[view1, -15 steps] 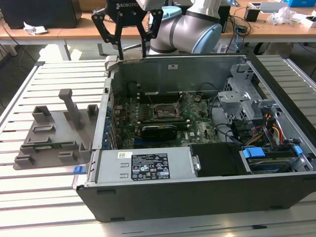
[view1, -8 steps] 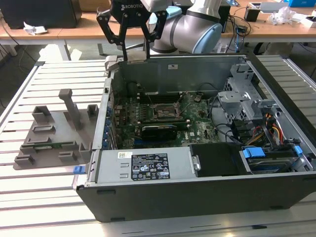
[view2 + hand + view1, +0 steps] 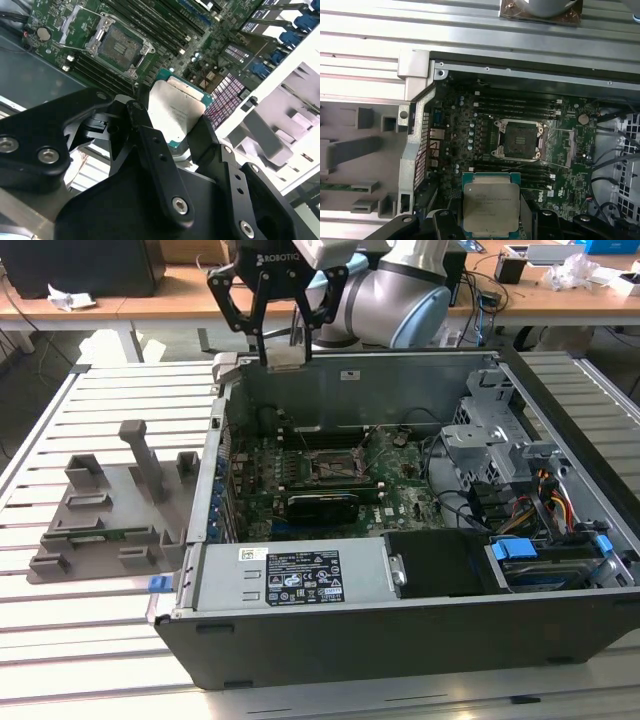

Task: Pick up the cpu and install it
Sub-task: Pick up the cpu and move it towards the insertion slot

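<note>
My gripper [image 3: 284, 352] hangs above the rear wall of the open computer case [image 3: 400, 650], shut on the cpu [image 3: 284, 360]. In both wrist views the cpu [image 3: 175, 112] [image 3: 491, 207] is a flat silvery square with a teal rim. It is pinched at two opposite edges between the black fingers [image 3: 142, 130], and the gripper [image 3: 491, 222] holds it level. The processor socket [image 3: 519, 140] [image 3: 119, 47] [image 3: 330, 465] on the green motherboard stands open and bare, its metal frame lifted. The cpu is well above the board and off to the side of the socket.
A long black card [image 3: 325, 505] lies in front of the socket, with memory slots [image 3: 520, 102] beside it. A drive cage and cables [image 3: 490, 440] fill the case on the exterior view's right, and a power supply [image 3: 290, 575] sits at the front. A grey fixture tray [image 3: 100, 510] lies outside on the slatted table.
</note>
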### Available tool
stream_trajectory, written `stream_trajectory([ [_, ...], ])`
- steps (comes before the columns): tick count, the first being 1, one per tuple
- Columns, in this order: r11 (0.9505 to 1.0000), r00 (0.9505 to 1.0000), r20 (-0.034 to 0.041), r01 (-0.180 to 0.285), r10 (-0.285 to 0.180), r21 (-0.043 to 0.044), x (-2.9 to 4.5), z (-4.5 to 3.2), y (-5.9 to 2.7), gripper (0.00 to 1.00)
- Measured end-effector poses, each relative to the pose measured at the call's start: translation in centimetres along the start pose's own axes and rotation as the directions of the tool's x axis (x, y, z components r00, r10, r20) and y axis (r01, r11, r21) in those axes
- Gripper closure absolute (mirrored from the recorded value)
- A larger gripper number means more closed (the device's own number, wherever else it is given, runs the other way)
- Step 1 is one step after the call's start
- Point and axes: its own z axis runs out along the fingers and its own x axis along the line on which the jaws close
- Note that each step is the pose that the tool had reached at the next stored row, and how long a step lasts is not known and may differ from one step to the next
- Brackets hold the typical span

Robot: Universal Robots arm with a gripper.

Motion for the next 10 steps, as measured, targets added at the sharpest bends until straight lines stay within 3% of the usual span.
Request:
stream_trajectory([
  [10,1.0000,1.0000,-0.0005,0.000,0.000,0.0056,-1.16,0.69,0.13,0.45],
])
